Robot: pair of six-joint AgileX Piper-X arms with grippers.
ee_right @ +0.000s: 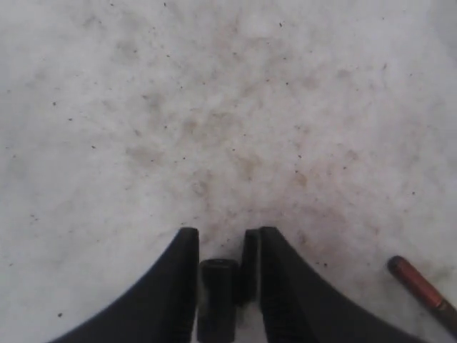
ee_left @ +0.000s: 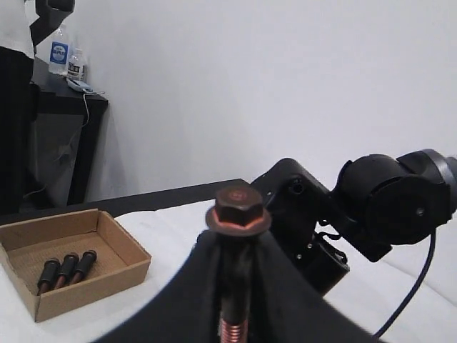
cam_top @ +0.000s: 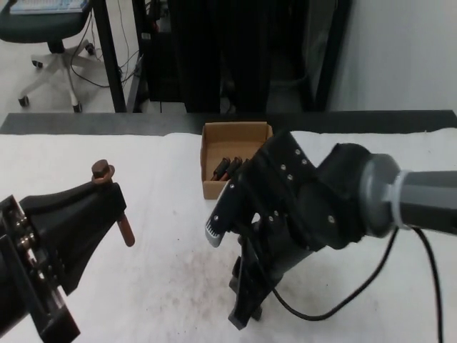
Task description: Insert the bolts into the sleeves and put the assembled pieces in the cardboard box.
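L gripper, lower left in high view, clamps bolt. R gripper grips sleeve; cardboard box upper centre.

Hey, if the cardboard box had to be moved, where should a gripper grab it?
Probably the far wall of the cardboard box, pinched from straight above, one finger inside and one outside. The top is open, the walls thin and upright, and the assembled pieces lie toward the near wall.

High and left wrist views both see the cardboard box.
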